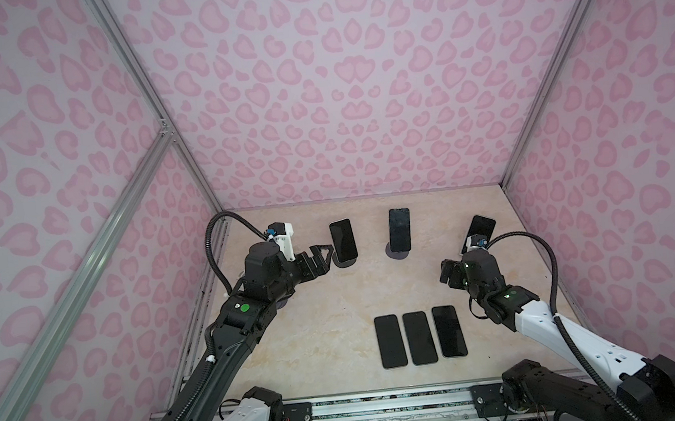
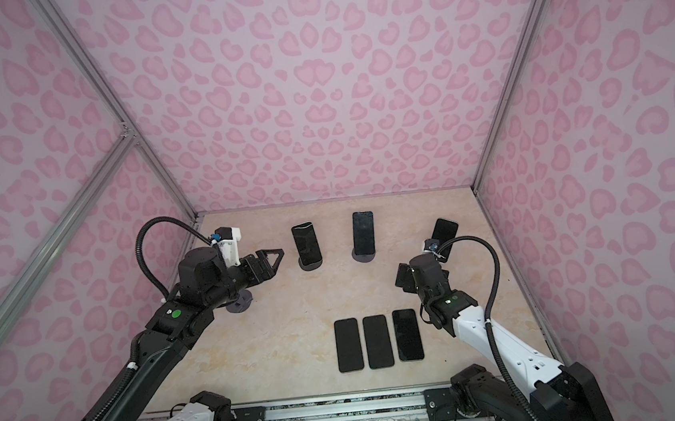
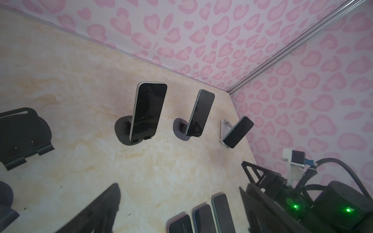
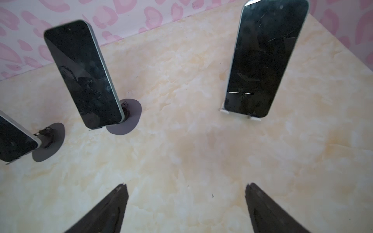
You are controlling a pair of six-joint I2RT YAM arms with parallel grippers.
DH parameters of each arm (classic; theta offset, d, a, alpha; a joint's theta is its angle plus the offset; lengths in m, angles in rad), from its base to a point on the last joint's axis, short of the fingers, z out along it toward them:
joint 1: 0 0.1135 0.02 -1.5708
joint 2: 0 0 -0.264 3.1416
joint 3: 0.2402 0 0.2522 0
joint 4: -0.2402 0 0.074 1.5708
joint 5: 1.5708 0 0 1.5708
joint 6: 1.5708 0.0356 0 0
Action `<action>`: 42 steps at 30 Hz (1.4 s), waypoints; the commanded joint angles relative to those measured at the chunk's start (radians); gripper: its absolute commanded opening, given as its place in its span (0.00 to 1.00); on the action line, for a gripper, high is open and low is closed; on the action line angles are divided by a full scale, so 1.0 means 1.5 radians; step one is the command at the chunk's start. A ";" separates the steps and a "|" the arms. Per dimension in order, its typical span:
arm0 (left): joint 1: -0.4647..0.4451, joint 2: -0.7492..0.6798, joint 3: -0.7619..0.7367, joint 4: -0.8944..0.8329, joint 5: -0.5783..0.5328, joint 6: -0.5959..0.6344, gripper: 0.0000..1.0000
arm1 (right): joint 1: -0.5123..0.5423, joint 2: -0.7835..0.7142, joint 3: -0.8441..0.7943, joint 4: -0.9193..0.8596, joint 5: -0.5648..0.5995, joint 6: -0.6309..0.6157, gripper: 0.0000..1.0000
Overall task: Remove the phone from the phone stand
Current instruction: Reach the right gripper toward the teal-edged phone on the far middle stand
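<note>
Pink walls (image 1: pixel 359 93) printed with heart-like blotches close us in on three sides, above a beige marbled counter (image 1: pixel 318 338). Our left arm (image 1: pixel 230 337) and right arm (image 1: pixel 545 318), both black and white, reach over it. Our left gripper (image 1: pixel 326 258) hovers near the leftmost standing phone without touching it, its fingers (image 3: pixel 101 207) spread wide and empty. Our right gripper (image 4: pixel 186 185) hangs over bare counter, its fingers (image 4: pixel 113 205) likewise released with nothing between them.

Three dark-screened flat phones (image 1: pixel 420 337) lie side by side toward the front. Three more lean upright toward the back. We see a silver-edged phone (image 1: pixel 343 240) on a dark round-based stand (image 1: pixel 344 264), a second phone (image 1: pixel 399 230) on a matching stand (image 1: pixel 399 254), and a third phone (image 4: pixel 266 58) on a small white stand (image 4: pixel 224 110). A grey round stand base (image 2: pixel 239 306) peeks from under our left arm.
</note>
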 commanded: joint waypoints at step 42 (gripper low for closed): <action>0.009 0.014 0.006 -0.018 0.031 -0.011 1.00 | 0.068 0.452 0.562 -0.150 0.026 -0.064 0.98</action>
